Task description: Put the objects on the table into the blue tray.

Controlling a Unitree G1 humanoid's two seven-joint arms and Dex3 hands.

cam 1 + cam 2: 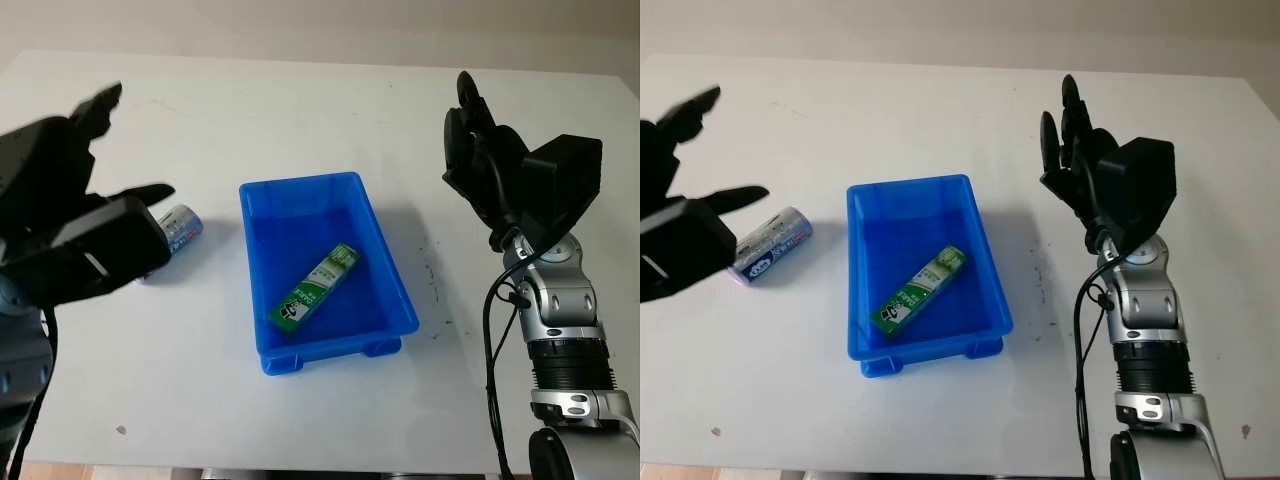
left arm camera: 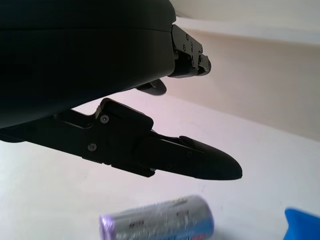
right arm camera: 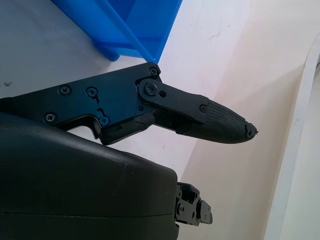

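Left hand (image 1: 680, 235) open, above silver can (image 1: 770, 245); right hand (image 1: 1095, 175) open, raised.

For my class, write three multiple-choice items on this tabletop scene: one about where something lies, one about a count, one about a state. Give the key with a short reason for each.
1. Where does the silver and purple cylinder lie?
A. in the blue tray
B. on the table beside the tray
C. in the right robot hand

2. How many objects lie inside the blue tray?
A. none
B. one
C. three

3. What is the left robot hand holding?
A. nothing
B. the green tube
C. the tray

Key: 1 B, it rests on the white table near the left robot hand. 2 B, only the green tube is inside. 3 A, it is open above the cylinder.
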